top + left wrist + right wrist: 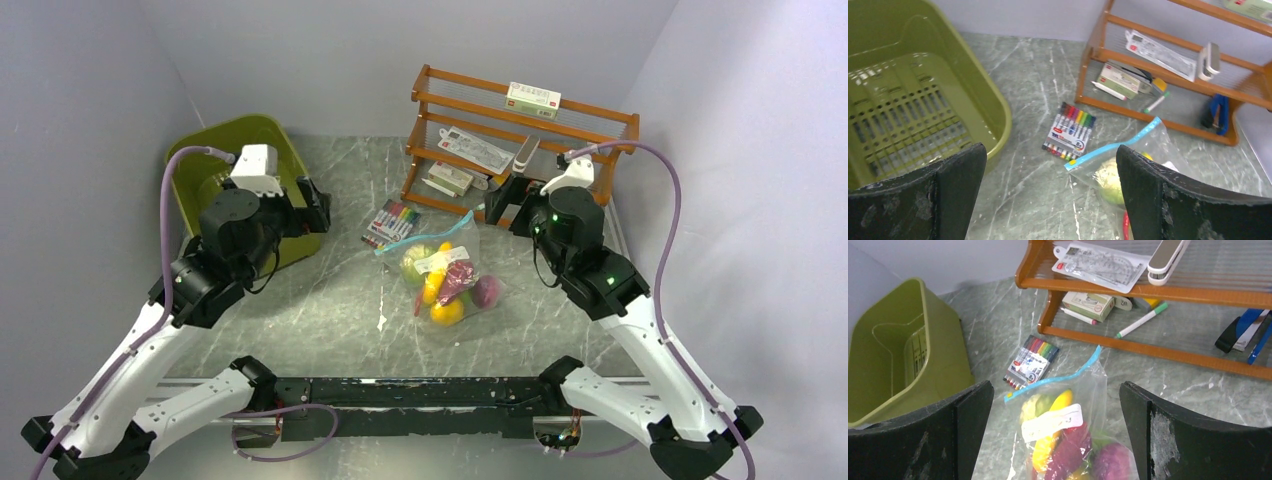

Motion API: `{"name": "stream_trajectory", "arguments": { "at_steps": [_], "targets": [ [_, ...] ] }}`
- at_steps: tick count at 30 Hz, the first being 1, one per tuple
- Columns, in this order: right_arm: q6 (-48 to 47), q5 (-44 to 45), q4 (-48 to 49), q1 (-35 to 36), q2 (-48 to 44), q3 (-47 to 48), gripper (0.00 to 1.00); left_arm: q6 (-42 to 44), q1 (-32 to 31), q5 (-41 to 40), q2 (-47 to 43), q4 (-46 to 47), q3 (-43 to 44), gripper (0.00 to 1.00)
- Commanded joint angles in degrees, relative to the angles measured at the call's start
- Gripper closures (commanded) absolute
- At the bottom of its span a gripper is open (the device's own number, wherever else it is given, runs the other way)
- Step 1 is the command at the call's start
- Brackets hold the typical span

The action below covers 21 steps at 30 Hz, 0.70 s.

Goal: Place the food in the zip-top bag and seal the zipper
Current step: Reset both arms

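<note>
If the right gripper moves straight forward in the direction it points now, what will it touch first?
Most likely the zip-top bag holding the food, near its zipper; the right gripper is open. Depth is unclear, so the exact spot is uncertain.

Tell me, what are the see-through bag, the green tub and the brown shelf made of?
The bag looks like thin soft plastic: clear, shiny, crinkled, food showing through. The green tub looks like hard moulded plastic: smooth, faintly glossy, slotted floor. The shelf seems varnished wood: orange-brown, glossy rails; its finely lined decks I cannot tell.
</note>
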Motion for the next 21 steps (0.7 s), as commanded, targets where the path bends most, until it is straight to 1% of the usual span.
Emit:
{"name": "stream_trajectory", "arguments": {
  "at_steps": [1,6,13,17,19,21],
  "targets": [
    [2.42,-0.58,-2.21,-0.17,-1.75,-1.88,0.0,-4.08,0.32,-8.56,0.35,-7.4,3.01,0.01],
    [2.89,-0.92,-1.41,-0.16,-3.98,-2.52,0.0,-2.72,0.35,-8.53,-1.39,-7.74,3.32,0.01],
    [4.95,-0.82,-4.03,-0.14,-4.45,1.14,0.0,-1.24,0.31,-7.35,-5.2,-5.58,3.78,0.01],
    [6.44,-1.05,-4.31,-0.12,-5.2,0.51,0.0,-1.24,0.35,-5.05,-6.27,-5.08,4.29,0.01],
    [6.9,-1.31,-4.2,-0.12,-5.46,-0.37,0.0,0.91,0.33,-3.94,-7.11,-4.41,3.63,0.01],
    [7.27,-1.55,-3.87,-0.11,-5.71,-1.09,0.0,0.96,0.38,-3.69,-7.92,-3.91,2.81,0.01]
  ]
}}
